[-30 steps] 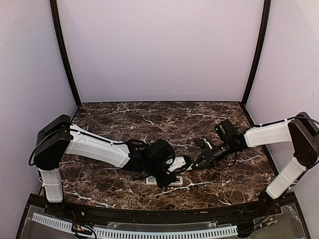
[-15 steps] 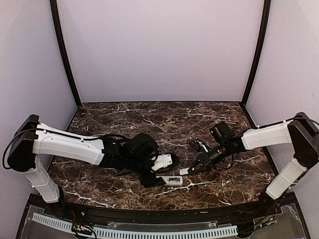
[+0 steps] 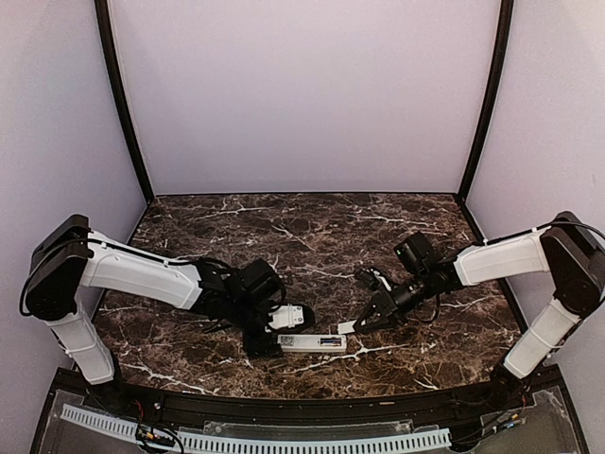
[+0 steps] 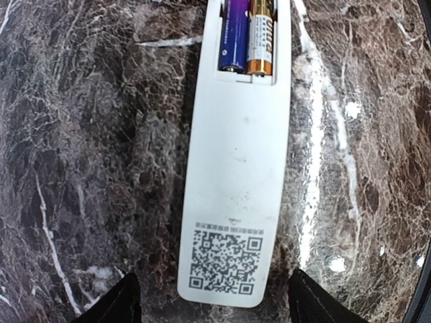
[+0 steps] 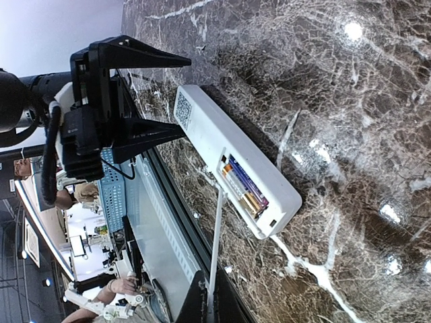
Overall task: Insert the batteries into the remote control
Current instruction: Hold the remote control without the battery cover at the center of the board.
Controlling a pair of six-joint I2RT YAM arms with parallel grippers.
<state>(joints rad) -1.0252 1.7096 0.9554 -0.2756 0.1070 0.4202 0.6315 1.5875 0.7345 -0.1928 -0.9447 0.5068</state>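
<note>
Left wrist | remote control (image 4: pixel 236 168) QR-coded | left gripper (image 4: pixel 212 308) wide, empty | right gripper (image 5: pixel 210 306) pinches strip (image 5: pixel 217 229)

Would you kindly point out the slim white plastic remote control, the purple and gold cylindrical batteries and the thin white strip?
Slim white plastic remote control (image 4: pixel 236 155): left wrist view, plain back.
Purple and gold cylindrical batteries (image 4: pixel 260 37): left wrist view, gold cell.
Thin white strip (image 5: pixel 216 242): right wrist view, its edge.

Left wrist view: the top edge cuts off the remote (image 4: pixel 236 168) and batteries (image 4: pixel 246 33); the left fingers (image 4: pixel 120 304) show only tips at the bottom. Right wrist view: the strip (image 5: pixel 214 256) is edge-on, its lower end hidden.
</note>
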